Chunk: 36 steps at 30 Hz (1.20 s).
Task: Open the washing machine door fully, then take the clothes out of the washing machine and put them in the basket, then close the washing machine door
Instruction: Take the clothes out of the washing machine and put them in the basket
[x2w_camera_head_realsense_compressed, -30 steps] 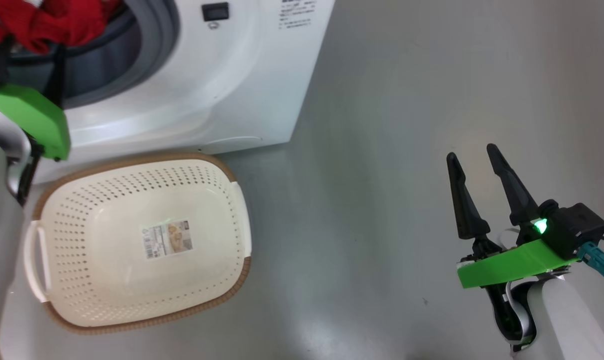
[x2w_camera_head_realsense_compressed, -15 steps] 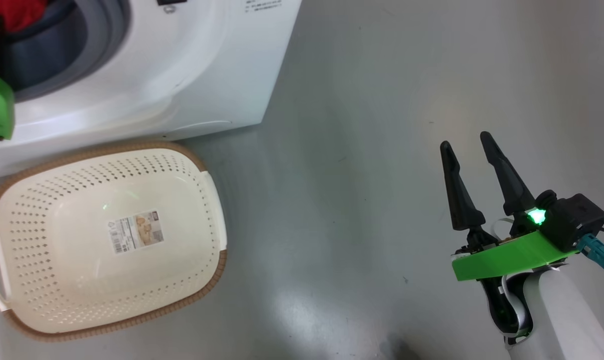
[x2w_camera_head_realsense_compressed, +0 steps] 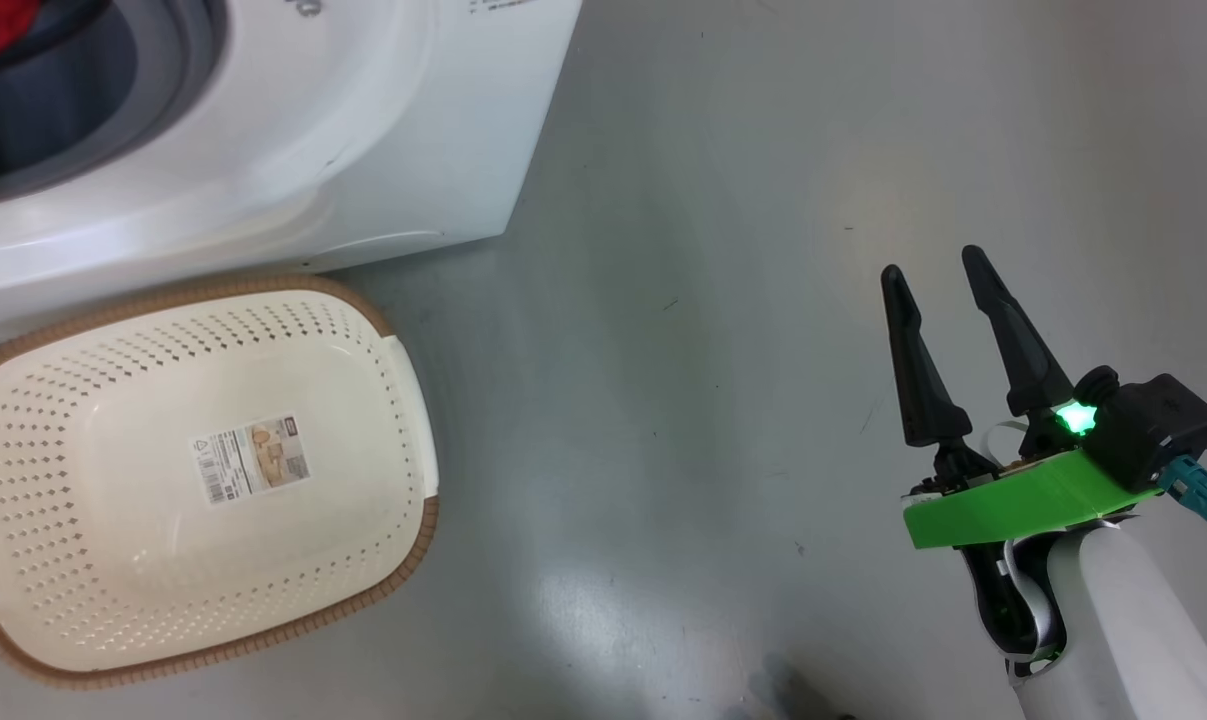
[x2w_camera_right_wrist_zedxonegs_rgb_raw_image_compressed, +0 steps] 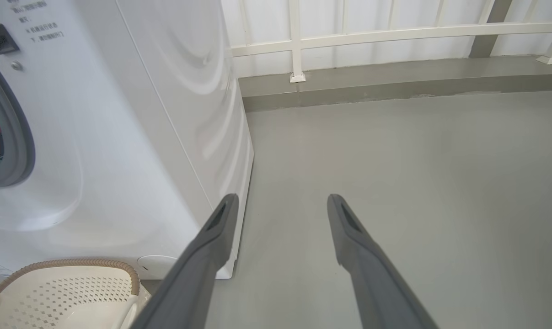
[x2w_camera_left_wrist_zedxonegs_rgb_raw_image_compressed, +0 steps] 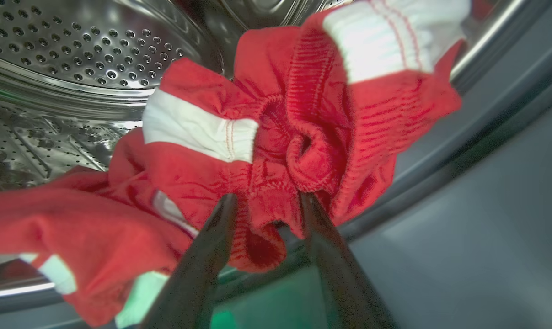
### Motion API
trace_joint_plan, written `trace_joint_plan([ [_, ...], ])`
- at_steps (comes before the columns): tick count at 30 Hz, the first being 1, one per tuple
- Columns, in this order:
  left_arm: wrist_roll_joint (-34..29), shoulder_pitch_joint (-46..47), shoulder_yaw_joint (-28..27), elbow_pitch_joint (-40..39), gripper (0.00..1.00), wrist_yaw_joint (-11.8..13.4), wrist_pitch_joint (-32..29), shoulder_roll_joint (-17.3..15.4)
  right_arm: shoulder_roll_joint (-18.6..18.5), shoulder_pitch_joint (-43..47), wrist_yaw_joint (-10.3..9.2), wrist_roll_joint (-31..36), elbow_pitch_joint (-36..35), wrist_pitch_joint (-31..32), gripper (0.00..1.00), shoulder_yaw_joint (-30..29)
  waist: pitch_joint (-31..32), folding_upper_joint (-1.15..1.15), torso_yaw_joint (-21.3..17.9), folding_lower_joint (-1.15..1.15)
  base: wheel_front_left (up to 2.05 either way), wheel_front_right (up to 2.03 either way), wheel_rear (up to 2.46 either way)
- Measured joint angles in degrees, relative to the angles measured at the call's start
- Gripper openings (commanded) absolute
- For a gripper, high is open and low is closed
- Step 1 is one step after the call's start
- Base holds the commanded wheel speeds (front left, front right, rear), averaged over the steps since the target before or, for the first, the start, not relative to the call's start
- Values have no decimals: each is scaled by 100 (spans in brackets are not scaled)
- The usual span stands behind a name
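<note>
The clothes (x2w_camera_left_wrist_zedxonegs_rgb_raw_image_compressed: 266, 151) are soft and red with white bands and little stitched ribs, and they lie bunched up at the mouth of the shiny steel drum (x2w_camera_left_wrist_zedxonegs_rgb_raw_image_compressed: 74, 55), which is full of small round holes. My left claw (x2w_camera_left_wrist_zedxonegs_rgb_raw_image_compressed: 266, 205) is right there. Its two long dark fingers (x2w_camera_left_wrist_zedxonegs_rgb_raw_image_compressed: 211, 246) stand apart with a fat fold of the red cloth between them, and both tips touch the cloth. I cannot tell if I am squeezing it tight or just poking into it. A smooth grey rubber ring (x2w_camera_left_wrist_zedxonegs_rgb_raw_image_compressed: 486, 137) runs round the drum's mouth. The washing machine (x2w_camera_head_realsense_compressed: 293, 150) is a big white box with a smooth, shiny front. Just in front of it, on the floor, sits the basket (x2w_camera_head_realsense_compressed: 418, 545). It is creamy white plastic with rows of tiny holes, round corners and a brown rim that looks woven. A paper sticker (x2w_camera_head_realsense_compressed: 251, 460) lies flat on its bottom. Well off to the other side is my right claw (x2w_camera_head_realsense_compressed: 932, 260), wide open, holding nothing and touching nothing, with a bright green part (x2w_camera_head_realsense_compressed: 1023, 505) and a small green light (x2w_camera_head_realsense_compressed: 1073, 418) behind its fingers. The floor (x2w_camera_head_realsense_compressed: 713, 300) is smooth, grey and a bit shiny. Far back there is a white railing (x2w_camera_right_wrist_zedxonegs_rgb_raw_image_compressed: 394, 33) above a low grey ledge (x2w_camera_right_wrist_zedxonegs_rgb_raw_image_compressed: 394, 87).
</note>
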<state>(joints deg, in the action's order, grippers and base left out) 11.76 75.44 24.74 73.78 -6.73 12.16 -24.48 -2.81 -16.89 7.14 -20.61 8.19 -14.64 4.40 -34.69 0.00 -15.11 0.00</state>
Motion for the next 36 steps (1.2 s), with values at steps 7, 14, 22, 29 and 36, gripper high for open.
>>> trace_joint_plan([
  [7, 63, 7, 5, 33, 0, 22, -4, 2, 0, -4, 0, 0, -24, 0, 100, -4, 7, 0, -4, 0, 0, 0, 0],
  [14, 381, -20, -118, 48, 0, 22, 156, 121, 0, -3, 0, 1, -29, 1, 100, -37, 120, 0, 63, 0, 0, 0, 0],
  [22, 917, -740, -784, -946, 0, 107, 215, 254, 1, 23, 0, 66, 14, 0, 100, -165, 455, 0, 208, 0, 0, 0, 0],
  [29, 1020, -2025, -1508, -2190, 0, 175, 214, 413, 1, 270, 0, 241, 86, 0, 100, -219, 874, 0, 356, 0, 0, 0, 0],
  [36, 871, -3137, -2225, -3335, 0, 178, 214, 806, 2, 571, 0, 325, 155, 0, 100, -357, 1329, 0, 529, 0, 0, 0, 0],
])
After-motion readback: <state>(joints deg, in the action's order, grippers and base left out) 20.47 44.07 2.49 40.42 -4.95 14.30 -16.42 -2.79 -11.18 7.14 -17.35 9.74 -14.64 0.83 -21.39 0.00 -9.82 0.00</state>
